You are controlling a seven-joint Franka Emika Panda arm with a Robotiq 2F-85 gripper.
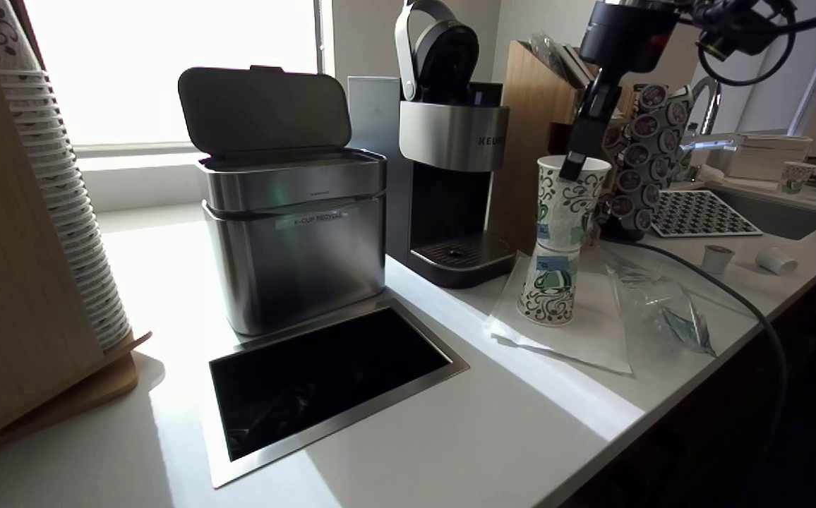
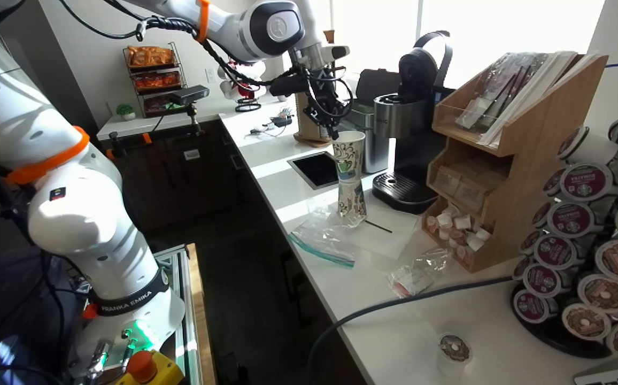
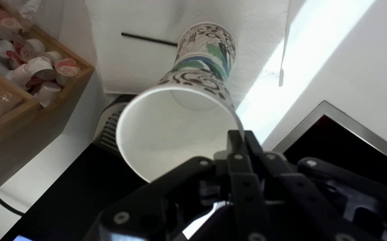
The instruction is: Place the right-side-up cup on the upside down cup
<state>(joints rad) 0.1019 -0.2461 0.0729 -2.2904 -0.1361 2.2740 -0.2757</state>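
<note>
The right-side-up cup [image 1: 565, 215] is a white paper cup with dark curls and some green and blue, wide rim upward. It stands upright directly above the upside down cup [image 1: 549, 288], a similar printed cup with its narrow base up. Their narrow ends meet in both exterior views, at the upper cup [image 2: 347, 158] and the lower cup [image 2: 352, 202]. My gripper [image 1: 574, 168] has its fingers closed on the upper cup's rim, one inside and one outside. The wrist view shows this rim pinched between the fingertips [image 3: 242, 142], with the lower cup [image 3: 210, 38] partly hidden behind the upper cup [image 3: 176, 130].
The lower cup stands on a white paper sheet [image 1: 595, 331]. A coffee machine [image 1: 454, 141], a steel bin [image 1: 302, 247] and a dark counter opening [image 1: 330, 381] are close by. A wooden organizer [image 2: 507, 176] and a clear plastic bag [image 2: 322, 235] flank the cups.
</note>
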